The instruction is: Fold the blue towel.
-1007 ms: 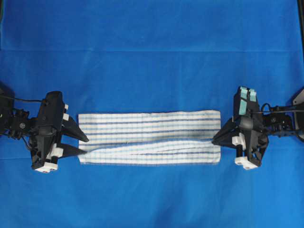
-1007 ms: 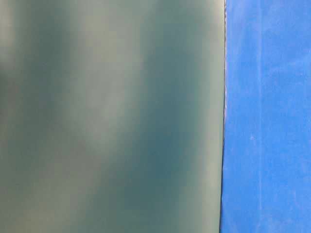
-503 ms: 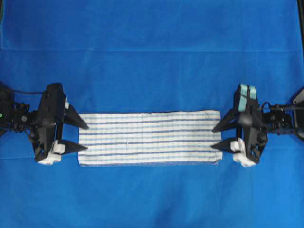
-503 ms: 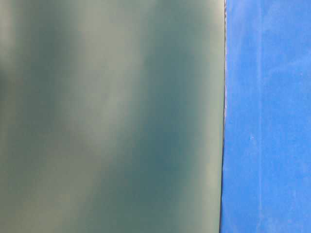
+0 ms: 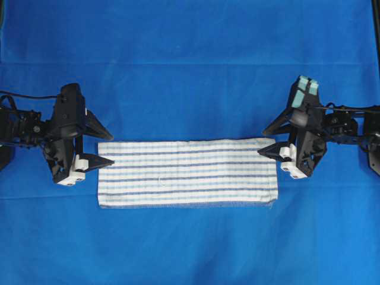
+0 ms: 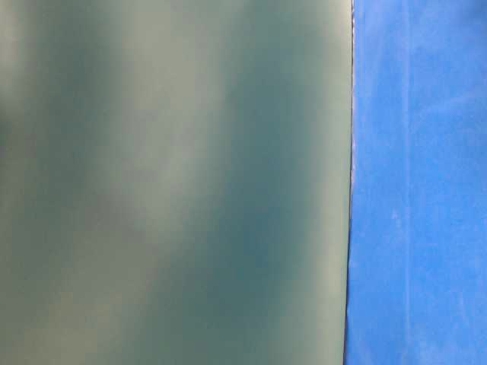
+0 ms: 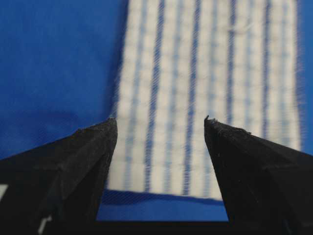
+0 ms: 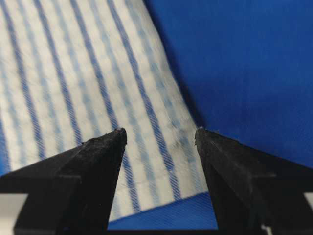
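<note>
Left gripper [image 5: 102,146] sits at the left short end of the blue towel [image 5: 187,172], near its far corner. Jaws stand apart w/ nothing between them; one finger tip is over the bare cover just beyond the towel's far edge, the other over the towel's left end. In the left wrist view the left gripper [image 7: 160,125] shows two dark fingers [image 7: 73,166] spread wide, striped cloth visible in the gap btwn them, not pinched.

The blue towel lies flat in the middle of the blue table cover [image 5: 190,47], a long narrow strip running left to right, stripes along its length. Edges look straight; a thin bit of thread or fringe shows at the near right corner.

Right gripper [image 5: 266,142] is at the towel's right short end, also near the far corner. Its jaws are apart too, holding nothing, tips at the towel's end. Right wrist view: right gripper [image 8: 160,132] fingers spread, towel [image 8: 73,83] seen in the gap, cover to the right.

Table-level view is mostly blocked by a blurred grey-green surface [image 6: 175,182]; only a strip of blue cover [image 6: 418,182] at right.
</note>
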Controlling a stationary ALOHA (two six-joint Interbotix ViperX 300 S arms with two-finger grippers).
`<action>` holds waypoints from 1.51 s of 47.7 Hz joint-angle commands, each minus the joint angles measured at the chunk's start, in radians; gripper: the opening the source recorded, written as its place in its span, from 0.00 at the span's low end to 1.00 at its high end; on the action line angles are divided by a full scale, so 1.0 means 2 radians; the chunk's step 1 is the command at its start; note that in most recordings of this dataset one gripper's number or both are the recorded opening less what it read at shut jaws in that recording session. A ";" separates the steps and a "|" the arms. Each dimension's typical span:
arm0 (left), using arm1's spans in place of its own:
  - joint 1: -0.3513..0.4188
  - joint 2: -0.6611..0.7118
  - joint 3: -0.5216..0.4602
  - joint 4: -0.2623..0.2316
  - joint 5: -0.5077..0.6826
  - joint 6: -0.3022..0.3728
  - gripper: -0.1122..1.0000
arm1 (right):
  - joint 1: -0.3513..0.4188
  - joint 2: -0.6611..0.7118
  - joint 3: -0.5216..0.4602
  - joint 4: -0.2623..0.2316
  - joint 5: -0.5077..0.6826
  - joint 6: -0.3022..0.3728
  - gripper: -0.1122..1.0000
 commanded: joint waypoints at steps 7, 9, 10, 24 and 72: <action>0.021 0.045 -0.001 0.000 -0.009 0.001 0.68 | -0.018 0.042 -0.001 -0.001 -0.018 -0.001 0.66; 0.021 0.052 0.000 0.000 -0.010 0.001 0.68 | -0.020 0.052 0.001 -0.001 -0.024 -0.001 0.66; 0.021 0.055 0.000 0.000 -0.011 0.001 0.68 | -0.020 0.056 0.001 0.000 -0.027 -0.001 0.66; 0.022 0.065 0.007 0.000 -0.009 -0.006 0.67 | -0.020 0.067 0.002 0.001 -0.028 -0.001 0.66; 0.021 -0.045 -0.041 -0.001 0.127 -0.025 0.13 | -0.001 -0.073 -0.014 -0.008 0.051 -0.002 0.12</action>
